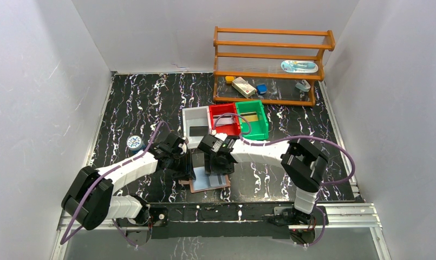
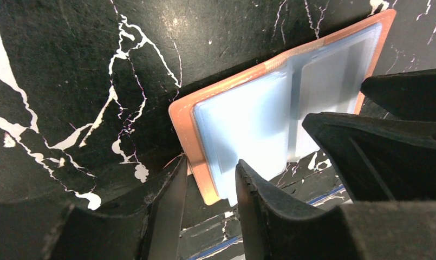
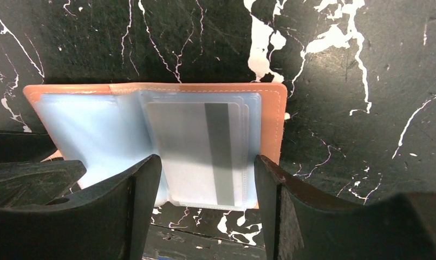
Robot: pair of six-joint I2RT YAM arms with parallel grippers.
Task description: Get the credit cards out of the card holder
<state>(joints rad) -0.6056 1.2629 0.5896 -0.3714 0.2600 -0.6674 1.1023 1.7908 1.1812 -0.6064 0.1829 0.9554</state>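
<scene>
right gripper (image 3: 205, 162) spread wide over the credit card (image 3: 194, 146), lying lengthwise between its jaws in the open card holder (image 3: 275, 124) at the table's (image 3: 340, 54) near edge, while left gripper (image 2: 210, 179) is narrowed at its left corner, grip unclear.

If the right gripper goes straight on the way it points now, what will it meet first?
Probably the striped credit card in the open card holder; the right gripper is open and straddles it. Depth is unclear.
</scene>
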